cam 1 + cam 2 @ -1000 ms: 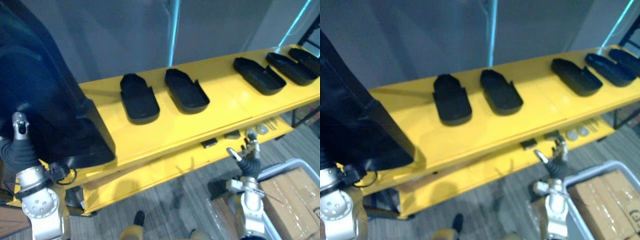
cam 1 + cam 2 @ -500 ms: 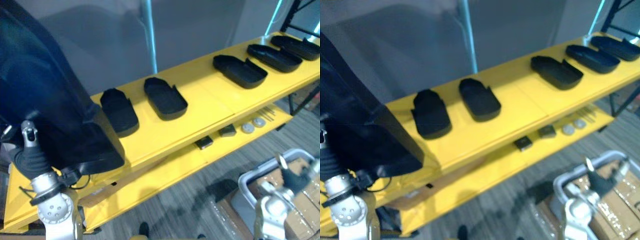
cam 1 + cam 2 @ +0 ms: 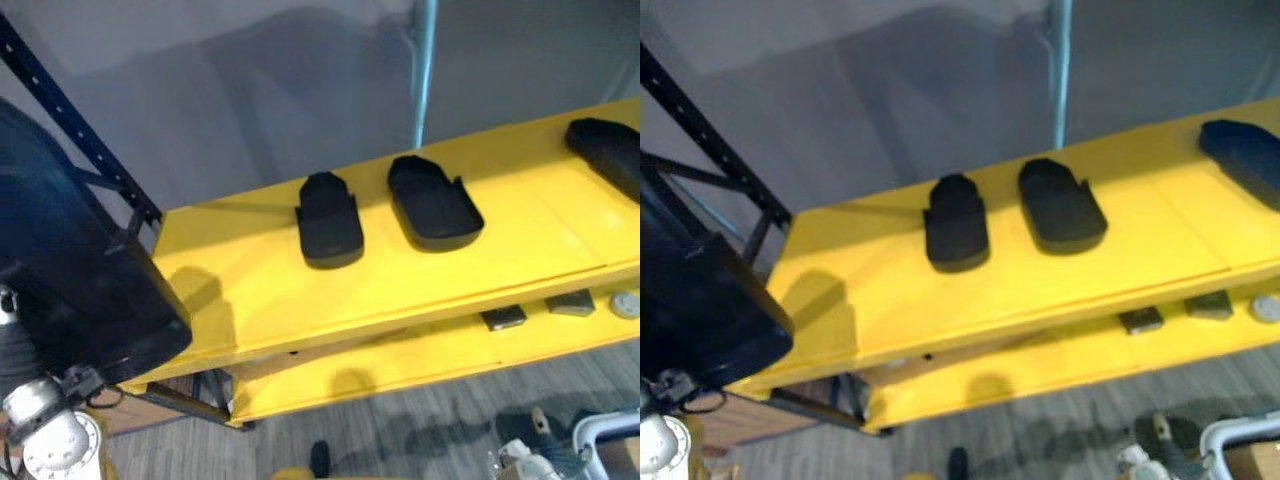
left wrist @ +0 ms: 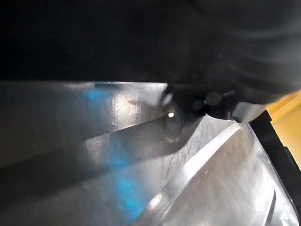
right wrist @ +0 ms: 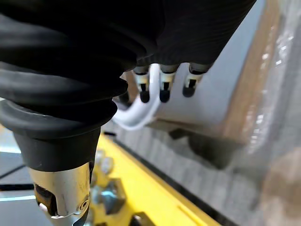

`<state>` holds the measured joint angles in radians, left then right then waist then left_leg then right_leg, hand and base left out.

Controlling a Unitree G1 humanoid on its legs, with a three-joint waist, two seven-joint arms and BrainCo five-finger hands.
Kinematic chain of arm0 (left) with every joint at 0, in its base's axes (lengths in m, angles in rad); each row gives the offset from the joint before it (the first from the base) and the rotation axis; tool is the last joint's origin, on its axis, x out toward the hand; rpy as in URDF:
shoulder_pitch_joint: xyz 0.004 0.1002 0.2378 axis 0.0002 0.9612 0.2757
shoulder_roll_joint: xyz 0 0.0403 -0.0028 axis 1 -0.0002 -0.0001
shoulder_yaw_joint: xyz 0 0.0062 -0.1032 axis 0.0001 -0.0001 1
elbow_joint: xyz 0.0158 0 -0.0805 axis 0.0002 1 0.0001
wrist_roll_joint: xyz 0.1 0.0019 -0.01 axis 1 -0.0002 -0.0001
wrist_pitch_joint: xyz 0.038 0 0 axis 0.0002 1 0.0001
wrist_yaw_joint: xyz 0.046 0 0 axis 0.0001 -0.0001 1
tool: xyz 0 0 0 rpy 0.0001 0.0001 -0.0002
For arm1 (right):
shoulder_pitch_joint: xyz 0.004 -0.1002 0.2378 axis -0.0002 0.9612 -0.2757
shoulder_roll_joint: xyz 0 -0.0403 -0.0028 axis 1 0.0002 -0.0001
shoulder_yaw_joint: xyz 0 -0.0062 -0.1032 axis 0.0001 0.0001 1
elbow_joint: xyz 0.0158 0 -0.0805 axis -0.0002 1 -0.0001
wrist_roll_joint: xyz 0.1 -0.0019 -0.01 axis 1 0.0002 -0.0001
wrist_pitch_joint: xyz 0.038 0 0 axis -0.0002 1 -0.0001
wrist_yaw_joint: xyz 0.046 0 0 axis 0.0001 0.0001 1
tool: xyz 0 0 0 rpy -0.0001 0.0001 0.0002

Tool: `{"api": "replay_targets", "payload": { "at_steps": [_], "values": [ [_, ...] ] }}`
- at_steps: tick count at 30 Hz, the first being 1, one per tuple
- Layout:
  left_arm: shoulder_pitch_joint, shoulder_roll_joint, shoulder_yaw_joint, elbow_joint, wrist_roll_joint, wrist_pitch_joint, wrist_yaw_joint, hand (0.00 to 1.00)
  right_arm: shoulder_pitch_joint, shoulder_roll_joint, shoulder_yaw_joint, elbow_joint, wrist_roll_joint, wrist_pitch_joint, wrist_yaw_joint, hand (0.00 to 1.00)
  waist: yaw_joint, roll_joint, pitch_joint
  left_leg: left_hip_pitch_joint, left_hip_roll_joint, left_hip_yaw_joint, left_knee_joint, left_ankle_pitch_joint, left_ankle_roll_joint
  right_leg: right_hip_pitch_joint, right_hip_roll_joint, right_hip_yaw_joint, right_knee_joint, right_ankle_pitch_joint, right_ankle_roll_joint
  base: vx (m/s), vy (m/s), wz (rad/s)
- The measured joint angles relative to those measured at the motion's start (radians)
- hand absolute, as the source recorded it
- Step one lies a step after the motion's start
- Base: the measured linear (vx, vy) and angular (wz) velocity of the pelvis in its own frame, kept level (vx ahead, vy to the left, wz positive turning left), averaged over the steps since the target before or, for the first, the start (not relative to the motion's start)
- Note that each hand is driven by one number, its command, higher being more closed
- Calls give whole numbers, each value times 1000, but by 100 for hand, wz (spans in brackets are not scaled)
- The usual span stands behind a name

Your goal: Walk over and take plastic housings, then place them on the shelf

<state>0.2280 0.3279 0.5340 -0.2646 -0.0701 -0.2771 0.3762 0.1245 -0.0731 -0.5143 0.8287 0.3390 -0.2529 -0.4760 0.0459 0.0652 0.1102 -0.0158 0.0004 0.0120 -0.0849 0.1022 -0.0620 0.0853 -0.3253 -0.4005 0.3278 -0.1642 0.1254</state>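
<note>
Plastic housing (image 3: 70,290) is held beside the shelf (image 3: 420,290) for placing, left hand (image 4: 235,52) grip unseen, right hand (image 5: 164,77) seemingly slack.

Head stereo pair: both eyes look steeply down from above the yellow shelf (image 3: 260,290), at mid range. The right eye sits slightly aside of the left.

Shared field: the top deck, with a narrow black housing (image 3: 329,218) beside a wide black housing (image 3: 433,201) at centre, the lower deck at 5 o'clock, and a large black housing (image 3: 80,300) at 8 o'clock.

Left wrist camera: pressed very close to a glossy dark surface.

Right wrist camera: looks along the right robot hand (image 5: 162,77), close up, toward a white rail (image 5: 141,113) and the lower deck.
</note>
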Motion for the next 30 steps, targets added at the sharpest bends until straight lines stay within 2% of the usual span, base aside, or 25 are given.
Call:
{"api": "replay_targets", "payload": {
  "at_steps": [2,3,4,6,7,9,10,11,12,14,16,18,21,23,25,27,30],
  "values": [
    [-32,49,-9,28,-11,14,2,100,-4,6,7,39,-1,11,32,0,6,-24,1,-5,6,-3,4,1,-1,-10,11,23,-6,4,-9,28,27,-7],
    [-60,66,-20,47,-12,33,6,100,-8,6,8,67,-1,21,60,0,10,-38,5,-15,10,-6,4,5,-6,-12,33,53,-28,15,-29,8,47,6],
    [-86,73,-45,70,-19,55,14,100,-2,5,4,90,-1,32,89,0,7,-51,2,-32,18,-17,4,9,-11,-10,54,86,-61,24,-43,12,45,15],
    [-112,72,-81,95,-48,87,15,100,9,5,-2,119,-1,47,129,0,1,-66,4,-48,19,-40,4,18,-16,-1,67,100,-88,25,-44,8,4,33],
    [-117,48,-111,100,-61,111,15,100,14,1,-5,145,-2,70,163,0,-3,-71,4,-57,18,-63,4,26,-19,12,76,96,-107,25,-44,-25,-16,55],
    [-104,-16,-147,92,-61,129,13,100,33,0,-9,188,-5,96,221,0,0,-62,13,-62,18,-90,4,35,-25,39,89,96,-131,14,-52,-41,-24,56],
    [-97,-53,-159,82,-46,144,10,100,35,1,-10,215,-19,112,254,0,0,-61,13,-79,14,-115,3,43,-31,45,97,97,-143,-14,-52,-77,-57,66],
    [-96,-76,-159,72,-38,153,0,100,30,1,-10,231,-44,117,271,0,0,-66,16,-96,12,-135,-2,51,-36,51,105,98,-156,-46,-35,-107,-74,61],
    [-96,-81,-159,70,-38,156,-8,100,25,-1,-10,234,-49,118,279,0,3,-64,25,-98,15,-137,-2,47,-35,57,110,99,-165,-61,-25,-149,-102,39],
    [-80,-86,-159,69,-36,167,-38,100,17,-27,-5,225,-56,121,285,0,11,-36,53,-100,49,-100,-2,46,-37,67,133,86,-188,-66,-1,-150,-102,14],
    [-76,-85,-157,69,-29,171,-59,100,22,-47,-2,208,-56,121,285,0,6,-19,51,-87,69,-50,-2,46,-36,88,135,72,-199,-64,2,-39,-72,7],
    [-76,-76,-152,66,-28,172,-84,100,22,-65,-1,186,-57,122,285,0,3,-18,50,-72,78,-18,-2,55,-35,101,136,77,-203,-64,2,24,-45,-8],
    [-92,-11,-163,82,-31,198,-125,100,21,-76,-2,162,-38,124,302,0,-7,-34,60,-53,71,6,-4,71,-46,121,132,97,-221,-56,14,86,-15,-14],
    [-136,58,-164,138,-31,229,-139,100,21,-61,-2,162,-43,139,325,0,-5,-59,68,-46,69,24,-4,69,-49,127,129,103,-225,-54,16,73,-22,-11],
    [-220,157,-174,256,-35,284,-166,100,23,-42,-2,168,-83,156,346,0,-15,-77,71,-46,69,33,-4,69,-49,127,129,106,-228,-52,14,65,-28,-3],
    [-281,241,-204,358,-41,336,-194,100,24,-39,-2,177,-99,176,366,0,-25,-77,71,-37,71,52,-5,69,-49,129,130,117,-230,-46,8,39,-13,-11],
    [-354,317,-215,463,-42,371,-240,100,28,-37,-3,184,-119,192,386,0,-37,-70,75,-31,78,61,-5,65,-53,129,134,130,-234,-46,8,13,-18,-14]
  ]
}}
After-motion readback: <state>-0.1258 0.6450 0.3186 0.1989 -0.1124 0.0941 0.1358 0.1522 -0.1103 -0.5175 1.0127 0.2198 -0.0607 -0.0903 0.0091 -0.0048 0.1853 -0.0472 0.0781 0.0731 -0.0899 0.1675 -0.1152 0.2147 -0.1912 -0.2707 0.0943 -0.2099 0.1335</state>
